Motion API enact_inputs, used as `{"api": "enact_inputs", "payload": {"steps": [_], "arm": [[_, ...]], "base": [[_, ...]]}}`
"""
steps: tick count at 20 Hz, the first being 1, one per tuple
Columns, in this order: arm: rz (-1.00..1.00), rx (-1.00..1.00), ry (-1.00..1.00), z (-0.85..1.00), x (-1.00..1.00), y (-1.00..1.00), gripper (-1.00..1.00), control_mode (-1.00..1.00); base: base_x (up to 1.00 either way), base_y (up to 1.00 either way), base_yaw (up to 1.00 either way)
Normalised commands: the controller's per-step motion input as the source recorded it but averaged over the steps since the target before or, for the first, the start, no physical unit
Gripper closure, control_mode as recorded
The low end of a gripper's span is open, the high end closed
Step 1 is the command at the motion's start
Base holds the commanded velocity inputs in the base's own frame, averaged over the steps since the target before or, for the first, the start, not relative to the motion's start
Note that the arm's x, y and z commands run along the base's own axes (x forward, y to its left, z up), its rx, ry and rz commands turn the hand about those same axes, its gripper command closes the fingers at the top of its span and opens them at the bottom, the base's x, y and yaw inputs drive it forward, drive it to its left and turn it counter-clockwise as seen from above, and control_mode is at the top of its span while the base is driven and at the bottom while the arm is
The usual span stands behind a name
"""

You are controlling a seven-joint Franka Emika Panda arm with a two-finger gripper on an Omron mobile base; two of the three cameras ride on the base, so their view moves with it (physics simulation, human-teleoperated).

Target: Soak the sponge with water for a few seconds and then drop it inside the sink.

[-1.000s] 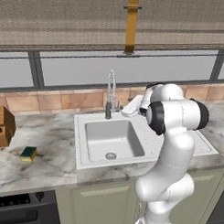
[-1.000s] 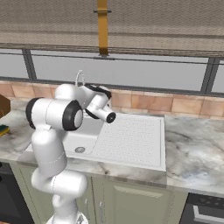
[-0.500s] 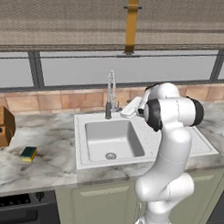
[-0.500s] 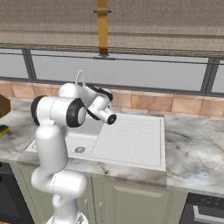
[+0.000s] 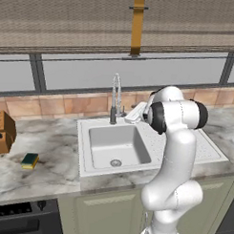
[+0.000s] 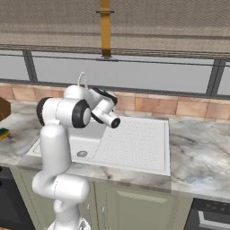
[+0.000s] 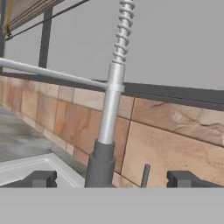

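sponge (image 5: 29,160) lies flat on the marble table (image 5: 45,169) at the far left of the left base view, yellow with its dark green face up, just in front of the brown wooden knife block (image 5: 2,132) and well apart from the sink (image 5: 115,146); in the right base view a sliver of it shows at the left edge (image 6: 3,133). further right, the light grey basin sits set into the table with its round metal drain (image 5: 116,163) near the front of the bowl, and a dotted drainboard (image 6: 137,143) joins it on its right side. behind the basin stands the faucet (image 5: 114,99), a dark base with a metal stem and a coiled spring neck rising in front of the tiled backsplash (image 5: 67,104). the hand view looks straight at that faucet (image 7: 109,118) from close by, with a thin lever (image 7: 145,175) beside its base and a long metal bar reaching out to the left from the stem. the fingers (image 7: 40,178) show as two small dark tips at the bottom of the hand view, set wide apart with the faucet base between them in the picture and nothing held. the white arm (image 5: 172,154) rises at the right of the basin in the left base view, its wrist bent toward the faucet, and the hand hangs above the back right corner of the sink. no stream of water is visible at the spout.
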Motion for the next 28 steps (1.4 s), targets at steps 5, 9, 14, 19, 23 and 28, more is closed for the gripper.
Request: {"api": "enact_inputs", "payload": {"steps": [5, 9, 14, 19, 23, 28], "arm": [[0.0, 0.02, 0.0, -0.09, 0.16, 0.0, -1.0, -1.0], [0.0, 0.03, 0.0, -0.05, 0.24, 0.0, -1.0, -1.0], [0.0, 0.03, 0.0, -0.02, 0.2, 0.0, -1.0, -1.0], [-0.02, 0.03, 0.0, -0.03, 0.13, 0.0, -1.0, -1.0], [-0.07, 0.03, 0.0, -0.19, 0.03, 0.0, -1.0, -1.0], [-0.13, 0.01, 0.0, -0.2, 0.0, 0.0, -1.0, -1.0]], "base": [[0.0, 0.0, 0.0], [0.0, 0.0, 0.0], [0.0, 0.0, 0.0], [0.0, 0.0, 0.0], [0.0, 0.0, 0.0], [0.0, 0.0, 0.0]]}}
